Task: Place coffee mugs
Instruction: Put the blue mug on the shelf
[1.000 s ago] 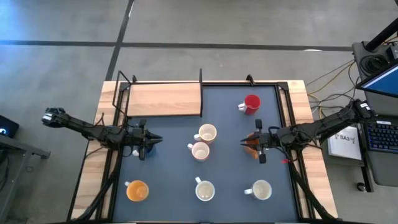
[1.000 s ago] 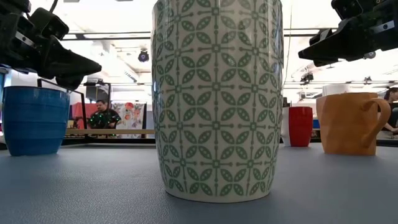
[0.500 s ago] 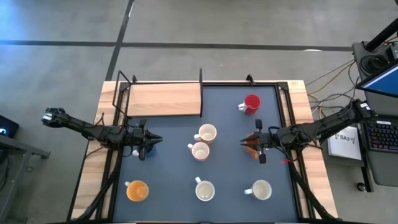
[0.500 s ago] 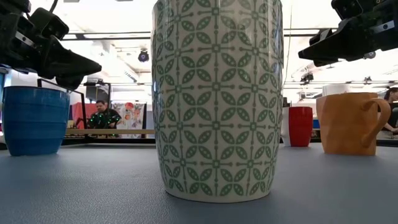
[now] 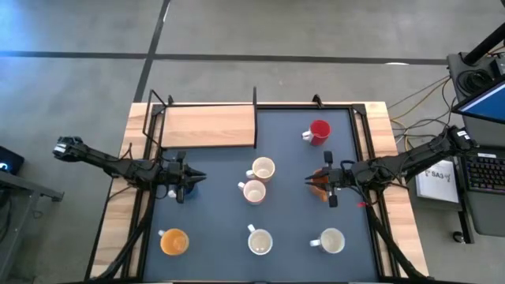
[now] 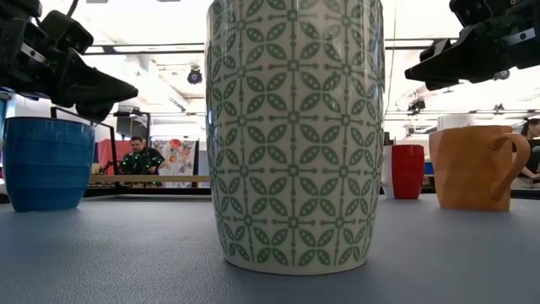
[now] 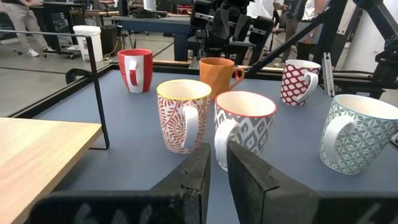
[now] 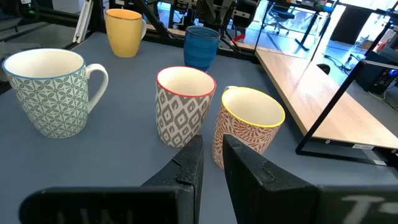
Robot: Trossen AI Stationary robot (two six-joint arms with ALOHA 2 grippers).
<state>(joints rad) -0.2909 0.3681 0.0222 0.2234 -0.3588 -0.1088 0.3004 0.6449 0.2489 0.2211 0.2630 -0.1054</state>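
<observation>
Mugs spread over the worktop, both arms hovering empty

Mugs stand scattered on the dark worktop. A red mug sits toward the far right. Two patterned white mugs stand just beside each other in the middle: one with a yellow rim and one with a red rim. Along the near edge are a yellow-orange mug at the left, a green-patterned white mug in the middle and another white mug at the right. A blue mug stands at the left under the left arm, and an orange mug stands at the right under the right arm.

The left gripper hangs above the blue mug, pointing toward the centre, its fingers drawn to a narrow gap and holding nothing. The right gripper hangs above the orange mug, facing the left one, its fingers likewise narrow and empty.

A wooden board lies at the far left of the worktop. A person shows in the room beyond.
</observation>
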